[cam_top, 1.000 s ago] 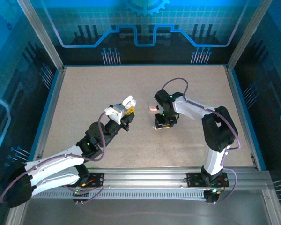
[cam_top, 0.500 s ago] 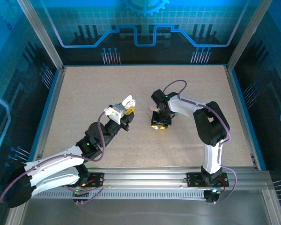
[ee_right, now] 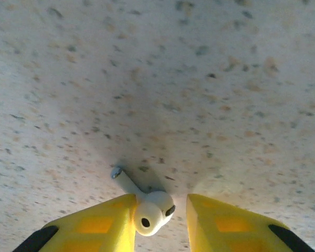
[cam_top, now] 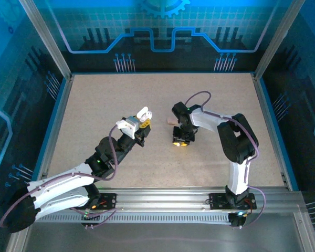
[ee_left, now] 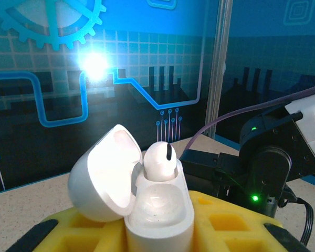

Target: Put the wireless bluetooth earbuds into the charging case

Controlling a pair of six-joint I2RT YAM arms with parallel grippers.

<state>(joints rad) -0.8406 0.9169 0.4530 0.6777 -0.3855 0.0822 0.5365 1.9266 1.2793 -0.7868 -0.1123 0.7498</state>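
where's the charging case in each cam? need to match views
Top external: open white charging case left of centre, at the tip of the left gripper.
Left wrist: charging case bottom centre, lid swung open leftward, seated earbud upright in it, between the yellow fingers.
Right wrist: speckled table with a loose earbud between the fingers of the right gripper.
Shared landmark: right arm, right side of the left wrist view, right of centre from above.

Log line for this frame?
left gripper: shut on charging case, lid open, seated earbud inside | right gripper: down at table, jaws open around loose earbud | phase: pre-grasp
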